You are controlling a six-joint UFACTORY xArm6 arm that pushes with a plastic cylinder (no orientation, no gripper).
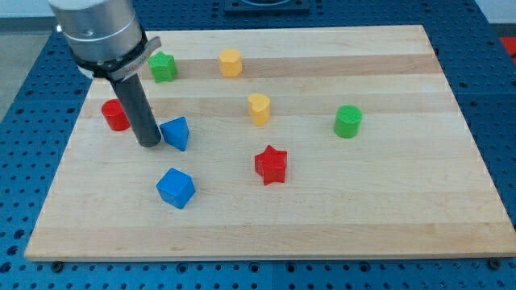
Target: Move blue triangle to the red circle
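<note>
In the left part of the frame, my tip (149, 143) stands on the wooden board (387, 209), between the red circle (115, 115) on its left and the blue triangle (176, 133) on its right. It touches or nearly touches the triangle's left edge. The rod carries no claw, so there is nothing to spread or pinch. The blue triangle lies left of centre, one corner pointing toward the view's top, its long side running down toward the lower right. Below it sits a blue cube (176, 188). A red star (271, 164) lies near the middle, a yellow heart-like block (259, 108) above that. A green star-like block (164, 66) and a yellow hexagon (230, 62) sit near the upper edge, and a green cylinder (348, 121) is toward the right.
</note>
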